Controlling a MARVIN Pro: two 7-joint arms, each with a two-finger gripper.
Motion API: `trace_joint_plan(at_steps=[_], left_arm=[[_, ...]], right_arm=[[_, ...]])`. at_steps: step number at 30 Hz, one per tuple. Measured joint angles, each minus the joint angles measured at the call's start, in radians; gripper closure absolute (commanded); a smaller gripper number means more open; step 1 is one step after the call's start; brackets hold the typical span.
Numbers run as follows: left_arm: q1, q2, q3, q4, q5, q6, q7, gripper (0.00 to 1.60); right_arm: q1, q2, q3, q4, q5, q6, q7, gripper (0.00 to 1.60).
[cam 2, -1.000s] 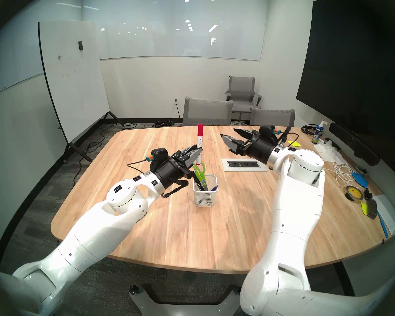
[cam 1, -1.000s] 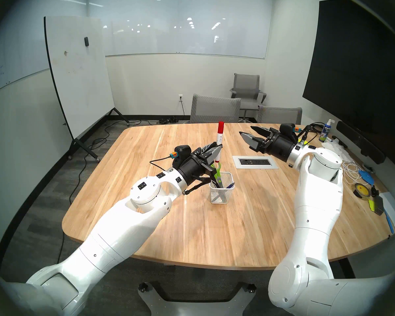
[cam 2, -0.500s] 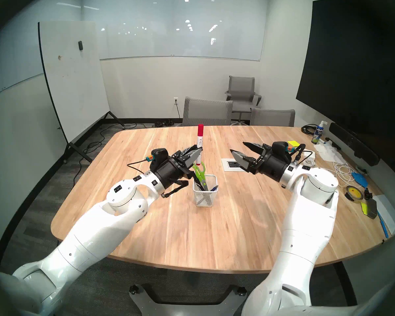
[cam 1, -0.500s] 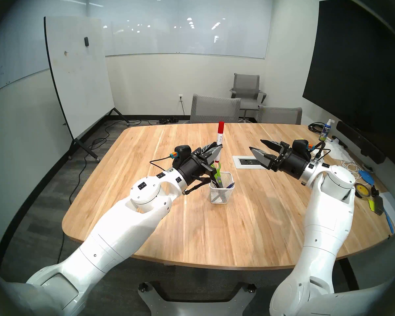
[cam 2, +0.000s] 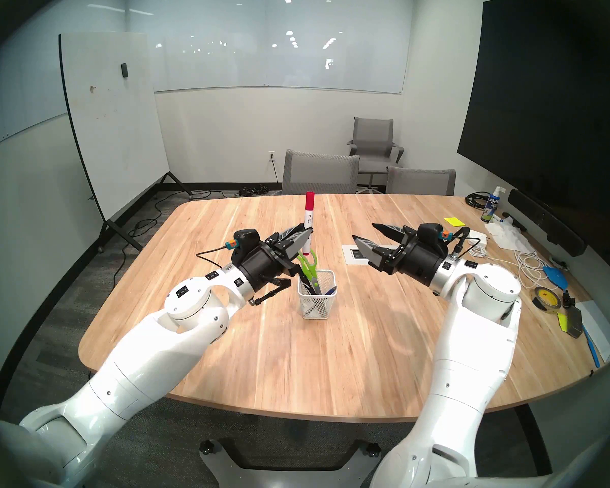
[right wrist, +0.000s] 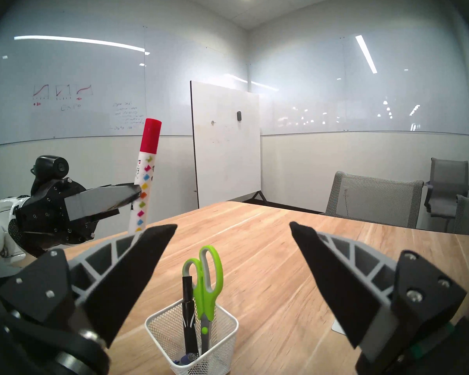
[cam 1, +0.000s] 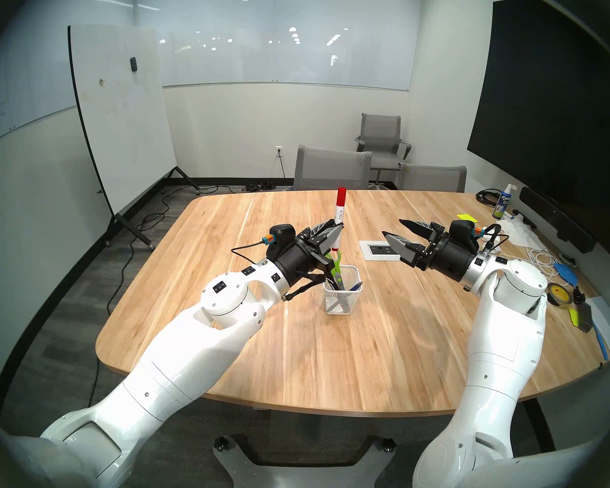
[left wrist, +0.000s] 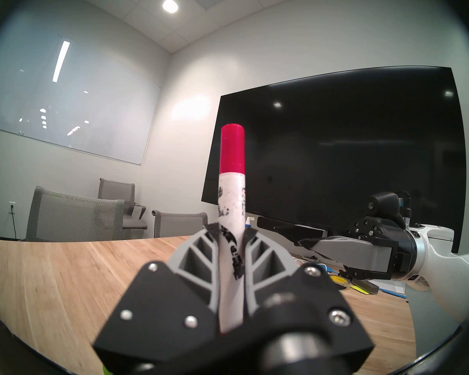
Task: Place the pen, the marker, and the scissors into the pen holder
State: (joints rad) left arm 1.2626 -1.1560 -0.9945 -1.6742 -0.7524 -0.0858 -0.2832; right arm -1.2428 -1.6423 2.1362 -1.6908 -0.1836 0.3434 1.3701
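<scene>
The left end effector (cam 1: 335,234) clamps the upright red-capped white marker (cam 1: 339,216) just above the white wire-mesh pen holder (cam 1: 343,290), slightly left; the right end effector (cam 1: 395,229) gapes empty

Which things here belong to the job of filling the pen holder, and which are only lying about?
Job:
- white marker with red cap, held upright in the left pincer
- pen holder
- green scissors, in the holder
- blue pen, in the holder
- black marker, in the holder

Lying about:
- spray bottle
- tape roll
- white cable
</scene>
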Motion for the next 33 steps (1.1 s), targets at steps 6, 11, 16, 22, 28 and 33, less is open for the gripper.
trace_joint_plan(at_steps=[6, 11, 16, 22, 28, 33], left_arm=[[0.0, 0.0, 0.0, 0.0, 0.0, 0.0, 0.0, 1.6], [0.0, 0.0, 0.0, 0.0, 0.0, 0.0, 0.0, 1.6], [0.0, 0.0, 0.0, 0.0, 0.0, 0.0, 0.0, 1.6], [0.0, 0.0, 0.0, 0.0, 0.0, 0.0, 0.0, 1.6], [0.0, 0.0, 0.0, 0.0, 0.0, 0.0, -0.001, 1.6], [0.0, 0.0, 0.0, 0.0, 0.0, 0.0, -0.001, 1.6]], right_arm=[[0.0, -0.003, 0.001, -0.001, -0.002, -0.001, 0.002, 0.0], [0.001, -0.004, 0.002, -0.001, -0.003, -0.002, 0.007, 0.0], [0.004, 0.008, 0.008, 0.001, -0.01, -0.005, 0.012, 0.0], [0.017, 0.048, 0.046, 0.011, -0.029, -0.017, 0.012, 0.0], [0.031, 0.095, 0.087, 0.025, -0.045, -0.032, 0.013, 0.0], [0.032, 0.131, 0.113, 0.04, -0.06, -0.051, 0.028, 0.0]])
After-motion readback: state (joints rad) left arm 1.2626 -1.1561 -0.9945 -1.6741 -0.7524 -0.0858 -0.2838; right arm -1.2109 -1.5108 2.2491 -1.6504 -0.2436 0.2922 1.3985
